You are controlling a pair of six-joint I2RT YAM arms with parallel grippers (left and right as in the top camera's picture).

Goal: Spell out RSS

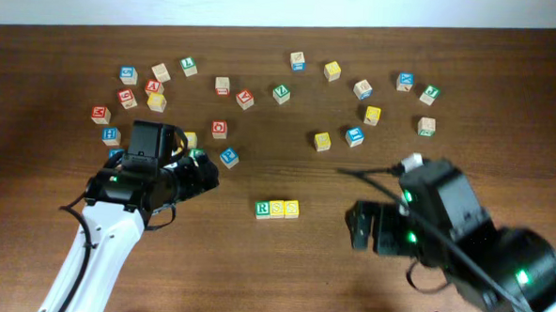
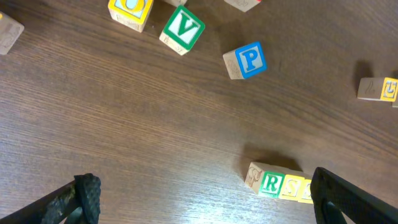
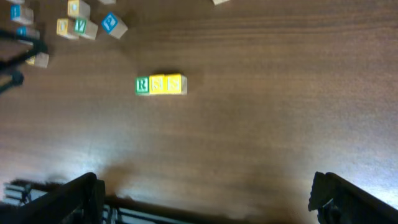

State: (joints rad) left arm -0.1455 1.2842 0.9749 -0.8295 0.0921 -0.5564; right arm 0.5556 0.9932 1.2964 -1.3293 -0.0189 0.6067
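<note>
Three cubes sit side by side in a row near the table's middle: a green R cube (image 1: 262, 209), a yellow S cube (image 1: 277, 209) and a second yellow S cube (image 1: 291, 209). They read R S S in the right wrist view: R cube (image 3: 142, 85), S cube (image 3: 157, 84), S cube (image 3: 174, 83). The left wrist view shows the R cube (image 2: 270, 183) and an S cube (image 2: 292, 187). My left gripper (image 1: 202, 171) is open and empty, left of the row. My right gripper (image 1: 359, 227) is open and empty, right of the row.
Several loose letter cubes lie scattered across the far half of the table, among them a blue cube (image 1: 228, 157), a green V cube (image 2: 182, 28) and a blue P cube (image 2: 247, 60). The table's front edge (image 3: 186, 210) shows in the right wrist view.
</note>
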